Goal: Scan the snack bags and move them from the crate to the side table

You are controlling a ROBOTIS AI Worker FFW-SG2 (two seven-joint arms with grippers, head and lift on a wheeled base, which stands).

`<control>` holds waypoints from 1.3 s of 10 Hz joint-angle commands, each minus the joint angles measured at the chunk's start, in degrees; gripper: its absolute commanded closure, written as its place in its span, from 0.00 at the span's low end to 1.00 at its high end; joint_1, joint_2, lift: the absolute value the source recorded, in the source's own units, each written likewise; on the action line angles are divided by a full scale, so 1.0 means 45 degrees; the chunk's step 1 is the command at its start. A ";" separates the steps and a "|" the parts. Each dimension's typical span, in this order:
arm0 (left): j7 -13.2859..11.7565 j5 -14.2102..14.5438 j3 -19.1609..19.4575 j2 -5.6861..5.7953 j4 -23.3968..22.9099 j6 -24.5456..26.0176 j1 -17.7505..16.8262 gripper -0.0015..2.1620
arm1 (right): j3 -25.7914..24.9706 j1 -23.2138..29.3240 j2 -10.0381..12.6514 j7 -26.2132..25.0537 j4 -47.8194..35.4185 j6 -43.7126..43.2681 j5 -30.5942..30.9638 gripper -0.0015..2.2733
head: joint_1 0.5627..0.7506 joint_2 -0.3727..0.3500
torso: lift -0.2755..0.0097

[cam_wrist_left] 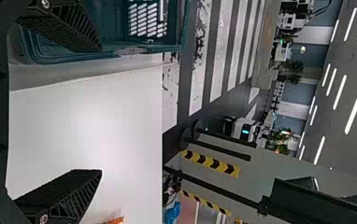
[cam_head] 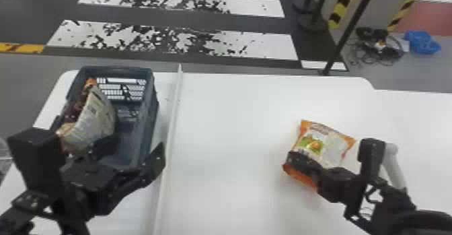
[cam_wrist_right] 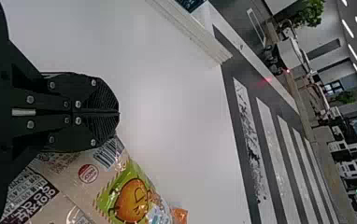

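Note:
My left gripper [cam_head: 130, 154] is open at the near end of the grey crate [cam_head: 155, 108], one finger over the crate and the other outside its right wall. In the left wrist view the left gripper [cam_wrist_left: 101, 111] has widely parted fingers, one beside the crate [cam_wrist_left: 144, 48]. A pale snack bag [cam_head: 96, 121] leans inside the crate against darker, reddish-brown packaging. An orange-and-white snack bag [cam_head: 331, 146] lies on the table at the right, with my right gripper [cam_head: 292, 157] over its near left part. In the right wrist view the right gripper [cam_wrist_right: 118, 113] is shut, fingertips together beside the bag's printed face [cam_wrist_right: 81, 182].
A raised white strip [cam_head: 173, 113] runs along the white table [cam_head: 232, 126], between the crate and the orange bag. Another white surface [cam_head: 417, 116] adjoins at the right. Beyond the table stand barrier posts [cam_head: 349, 29], with cables and a blue bag [cam_head: 422, 42] on the floor.

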 commanded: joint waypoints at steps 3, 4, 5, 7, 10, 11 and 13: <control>-0.0078 0.0000 -0.0040 0.0023 -0.0151 0.0018 0.0038 0.03 | -0.1057 0.0512 -0.0218 0.0159 -0.0053 -0.0040 -0.0573 0.98 | 0.70 0.29 | 0.66; -0.0078 0.0020 -0.0079 0.0023 -0.0151 0.0018 0.0038 0.03 | -0.1369 0.0786 -0.0237 0.0315 -0.0287 -0.0040 -0.0866 0.98 | 0.70 0.26 | 0.66; -0.0078 0.0020 -0.0118 0.0043 -0.0151 -0.0021 0.0018 0.03 | -0.1642 0.1157 -0.0237 0.0530 -0.0814 -0.0040 -0.1394 0.98 | 0.70 0.25 | 0.66; -0.0078 0.0020 -0.0176 0.0082 -0.0151 0.0018 0.0018 0.03 | -0.2307 0.1215 -0.0198 0.0550 -0.1713 0.0038 -0.2019 0.98 | 0.70 0.23 | 0.66; -0.0097 0.0000 -0.0137 0.0238 -0.0229 0.0018 0.0233 0.03 | -0.2170 -0.0562 -0.0315 0.0452 0.0006 -0.0001 -0.1472 0.98 | 0.70 0.20 | 0.66; -0.0097 0.0000 -0.0059 0.0258 -0.0248 -0.0021 0.0311 0.03 | -0.1740 -0.0972 -0.0491 0.0452 0.0924 -0.0587 -0.1218 0.98 | 0.70 0.19 | 0.66; -0.0195 0.0000 0.0097 0.0258 -0.0229 -0.0021 0.0409 0.03 | -0.1115 -0.1617 -0.0784 0.0569 0.2584 -0.2188 -0.0827 0.98 | 0.70 0.19 | 0.66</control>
